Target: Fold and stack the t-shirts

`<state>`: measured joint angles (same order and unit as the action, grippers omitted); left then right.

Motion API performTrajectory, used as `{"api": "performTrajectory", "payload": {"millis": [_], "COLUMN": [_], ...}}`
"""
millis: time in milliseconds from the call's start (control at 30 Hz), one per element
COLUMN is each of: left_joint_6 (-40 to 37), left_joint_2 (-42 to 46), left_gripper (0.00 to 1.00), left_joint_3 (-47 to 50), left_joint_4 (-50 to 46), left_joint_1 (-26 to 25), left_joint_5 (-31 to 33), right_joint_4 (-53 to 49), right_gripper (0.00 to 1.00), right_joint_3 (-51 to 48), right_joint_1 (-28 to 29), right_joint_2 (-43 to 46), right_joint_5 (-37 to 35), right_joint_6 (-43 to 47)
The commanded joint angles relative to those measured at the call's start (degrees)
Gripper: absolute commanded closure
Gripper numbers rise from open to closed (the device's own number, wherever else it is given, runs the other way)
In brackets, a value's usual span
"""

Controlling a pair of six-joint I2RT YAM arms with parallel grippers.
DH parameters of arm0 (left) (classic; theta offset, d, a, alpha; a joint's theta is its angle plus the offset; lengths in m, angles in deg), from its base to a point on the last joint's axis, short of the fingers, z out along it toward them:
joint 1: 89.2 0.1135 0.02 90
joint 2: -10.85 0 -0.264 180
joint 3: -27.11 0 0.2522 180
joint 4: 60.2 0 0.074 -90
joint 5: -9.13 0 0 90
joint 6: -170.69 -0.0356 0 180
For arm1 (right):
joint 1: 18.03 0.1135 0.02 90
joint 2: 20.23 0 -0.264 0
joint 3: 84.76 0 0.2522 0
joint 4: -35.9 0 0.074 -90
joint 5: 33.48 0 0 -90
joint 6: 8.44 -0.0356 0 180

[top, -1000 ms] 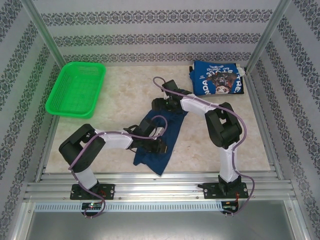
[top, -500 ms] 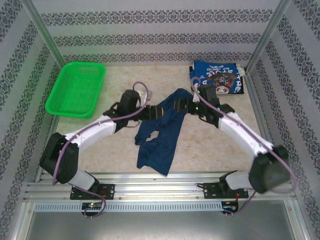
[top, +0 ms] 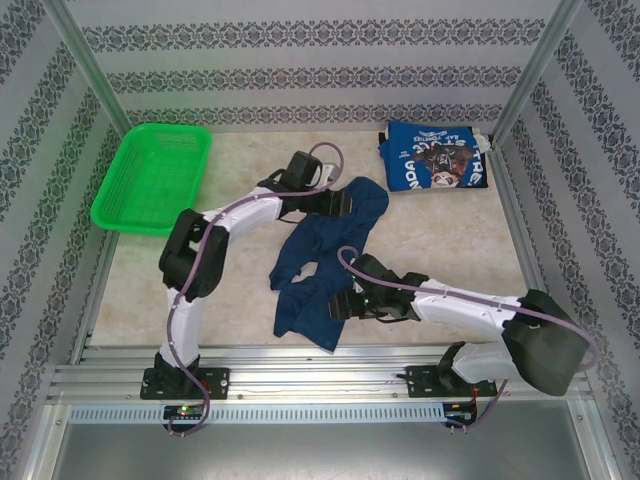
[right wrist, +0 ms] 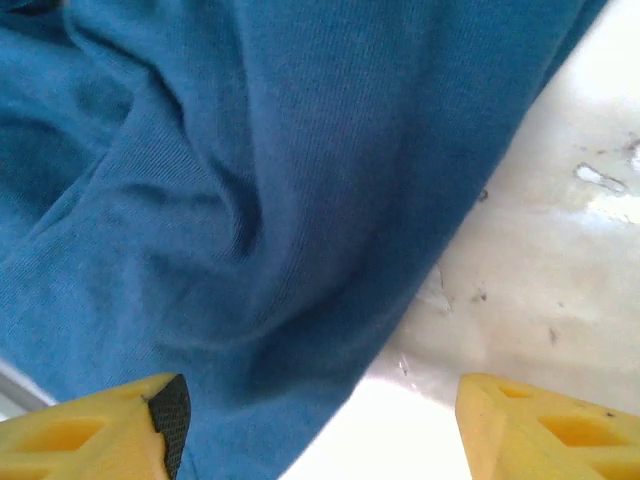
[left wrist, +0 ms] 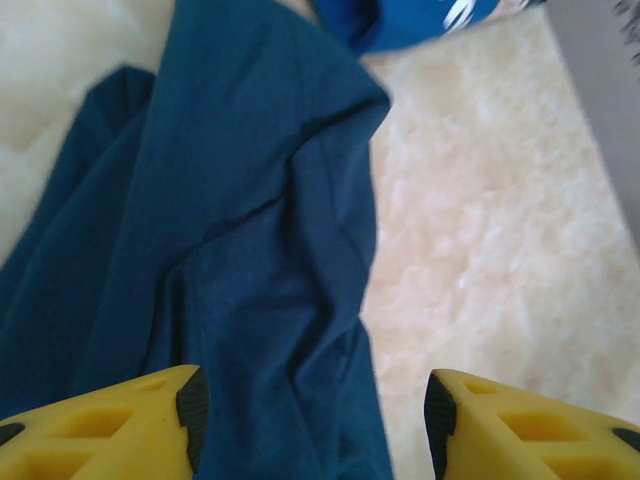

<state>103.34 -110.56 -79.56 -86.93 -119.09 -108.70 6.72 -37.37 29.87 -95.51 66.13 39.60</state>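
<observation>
The dark navy t-shirt [top: 320,255] lies crumpled in a long strip down the middle of the table. My left gripper [top: 343,200] is at its far end, jaws open, with navy cloth [left wrist: 220,220] lying below and between the yellow fingers [left wrist: 120,425]. My right gripper [top: 342,304] is low over the shirt's near part, also open; the cloth edge [right wrist: 250,180] runs under its left finger [right wrist: 110,430], with bare table under the right one. The brighter blue t-shirt [top: 435,157] lies folded at the far right, and a corner of it [left wrist: 400,15] shows past the navy cloth.
A green mesh basket [top: 152,178] sits at the far left. Metal frame posts [top: 525,80] and patterned walls close in the table. Bare tabletop [top: 440,240] lies between the two shirts, and the rail edge [top: 320,365] runs along the near side.
The left gripper has opened and now sits at the navy shirt's far end. The right arm left that far edge and swung down to the shirt's near part, jaws narrowing slightly.
</observation>
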Motion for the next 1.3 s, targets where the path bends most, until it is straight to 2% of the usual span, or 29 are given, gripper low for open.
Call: {"api": "performTrajectory", "payload": {"millis": [0,33,167,267,300,367,567,700,833,1033,1067,1167,1267], "left_joint_6": [-3.2,-3.1,-4.7,-6.4,-6.7,-5.9,-0.8,2.0,4.9,5.9,6.5,7.8,9.2], "left_joint_2": [-2.2,-2.7,-4.6,-5.4,-5.3,-4.4,3.0,11.6,20.1,29.8,32.2,39.5,44.8], "left_gripper": [0.39,0.38,0.38,0.4,0.41,0.44,0.47,0.47,0.46,0.4,0.38,0.35,0.32], "left_joint_3": [-3.1,-3.1,-3.6,-3.6,-3.0,-0.2,15.3,27.4,36.4,40.6,41.3,43.0,44.7], "left_joint_4": [-2.6,-2.1,-3.9,-7.2,-8.1,-7.9,-2.1,2.9,5.6,5.3,5.4,3.8,3.6], "left_joint_1": [-2.0,-2.4,-2.9,-2.9,-2.8,-1.6,3.5,5.7,9.5,10.5,10.6,10.7,10.9], "left_joint_5": [1.2,1.3,5.1,9.9,12.3,14.5,17.4,19.9,21.5,21.4,21.4,22.2,20.7], "right_joint_4": [4.6,4.8,4.5,3.6,3.3,0.3,-7.3,-11.6,-16.0,-17.7,-17.7,-17.8,-15.9], "right_gripper": [0.38,0.42,0.71,0.91,0.96,1.0,1.0,0.99,0.98,0.97,0.93,0.65,0.45], "right_joint_3": [0.8,1.0,3.5,3.9,3.8,4.5,7.9,13.0,19.9,29.8,31.2,33.2,31.4], "right_joint_1": [0.5,0.5,-2.0,-6.8,-8.3,-11.0,-21.0,-24.8,-26.0,-26.4,-26.2,-25.6,-25.7], "right_joint_2": [-3.7,-4.9,-8.2,-8.8,-8.4,-7.8,-7.3,-7.5,-10.4,-18.4,-19.3,-19.1,-15.2], "right_joint_5": [-3.4,-4.5,-6.8,-6.0,-6.1,-7.4,-8.6,-10.7,-16.6,-24.4,-25.2,-25.4,-24.3], "right_joint_6": [-2.2,-2.1,0.2,3.0,4.2,7.5,17.7,20.3,22.0,26.7,27.4,28.6,28.3]}}
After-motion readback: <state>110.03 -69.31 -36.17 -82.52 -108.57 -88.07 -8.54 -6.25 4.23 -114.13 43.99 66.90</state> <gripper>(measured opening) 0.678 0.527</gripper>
